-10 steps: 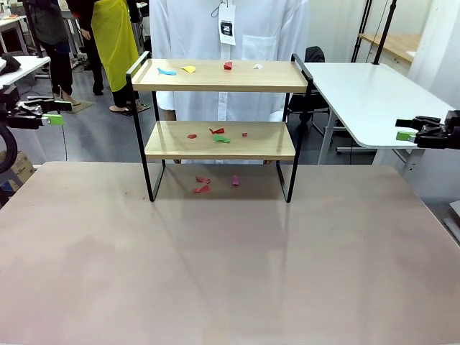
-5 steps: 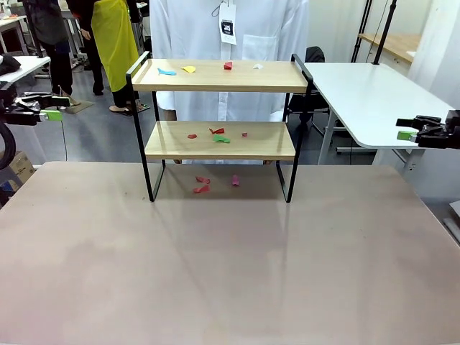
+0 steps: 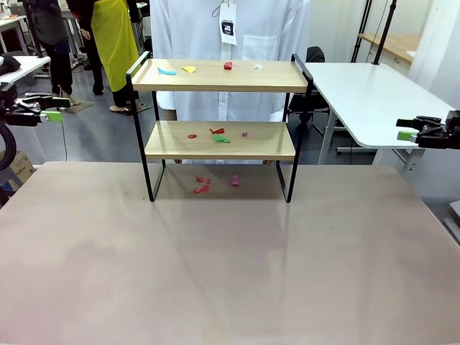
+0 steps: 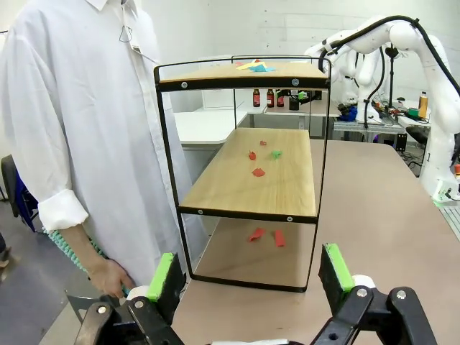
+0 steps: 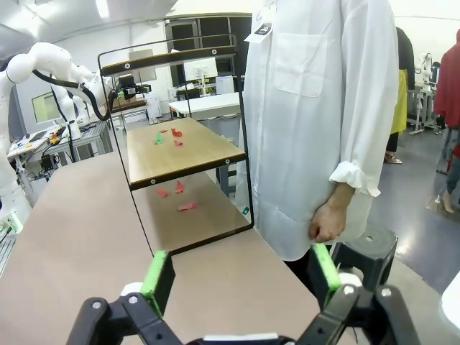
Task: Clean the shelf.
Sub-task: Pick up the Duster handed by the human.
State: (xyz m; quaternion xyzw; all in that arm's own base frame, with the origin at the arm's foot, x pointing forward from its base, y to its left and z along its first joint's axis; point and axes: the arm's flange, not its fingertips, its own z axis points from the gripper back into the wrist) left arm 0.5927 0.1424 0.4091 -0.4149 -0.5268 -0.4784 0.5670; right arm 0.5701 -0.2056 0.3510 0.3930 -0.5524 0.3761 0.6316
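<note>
Left gripper (image 3: 56, 109) and right gripper (image 3: 404, 129) spread open, shelf (image 3: 266, 140) between them at table's (image 3: 230, 273) far side
Coloured scraps (image 3: 219, 136) on both boards and under it; wrist views add person's hand (image 5: 327, 219) hanging by shelf's end, white coat (image 3: 201, 43) close behind

Left gripper (image 3: 56, 109) raised at far left edge, jaws wide apart, holding nothing. Right gripper (image 3: 405, 129) raised at far right edge, likewise spread.

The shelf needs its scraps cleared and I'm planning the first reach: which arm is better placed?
Left, narrowly. The left pincer and right pincer both hang open, off opposite ends of the shelf, but the top board's blue scrap and yellow scrap lie toward its left end.
</note>
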